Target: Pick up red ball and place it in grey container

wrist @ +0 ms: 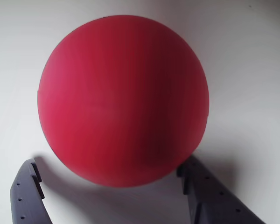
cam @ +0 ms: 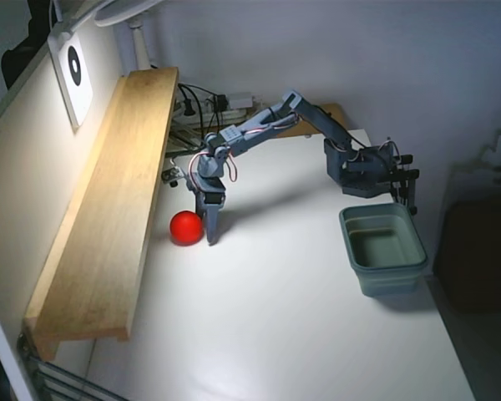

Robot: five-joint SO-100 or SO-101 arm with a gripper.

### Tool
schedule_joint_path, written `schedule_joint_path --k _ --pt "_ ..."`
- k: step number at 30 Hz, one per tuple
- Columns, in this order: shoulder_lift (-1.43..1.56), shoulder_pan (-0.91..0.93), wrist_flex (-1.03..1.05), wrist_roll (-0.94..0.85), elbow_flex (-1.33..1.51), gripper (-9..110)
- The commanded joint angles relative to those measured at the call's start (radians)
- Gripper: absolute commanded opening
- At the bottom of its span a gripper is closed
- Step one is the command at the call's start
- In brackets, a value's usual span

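The red ball (cam: 185,227) lies on the white table (cam: 275,317), close to the wooden board at the left of the fixed view. In the wrist view the red ball (wrist: 123,100) fills about a third of the picture. My gripper (cam: 209,234) points down at the table and touches or nearly touches the ball's right side. In the wrist view the gripper (wrist: 109,163) is open, with one dark finger (wrist: 28,191) at the lower left and the other at the lower right, and the ball sits just beyond the tips. The grey container (cam: 384,263) stands empty at the right, far from the ball.
A long wooden board (cam: 108,209) runs along the left wall right beside the ball. Cables and a power strip (cam: 209,104) lie at the back. The arm's base (cam: 367,171) stands just behind the container. The table's right edge lies close past the container.
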Motion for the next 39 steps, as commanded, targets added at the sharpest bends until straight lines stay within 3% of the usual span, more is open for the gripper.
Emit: schedule_joint_path --k 1,6,39 --pt "-0.038 0.011 0.072 0.002 -0.183 38" --pt "-0.162 0.011 0.169 0.002 -0.404 38" --pt "-0.148 0.011 0.158 0.002 -0.378 38"
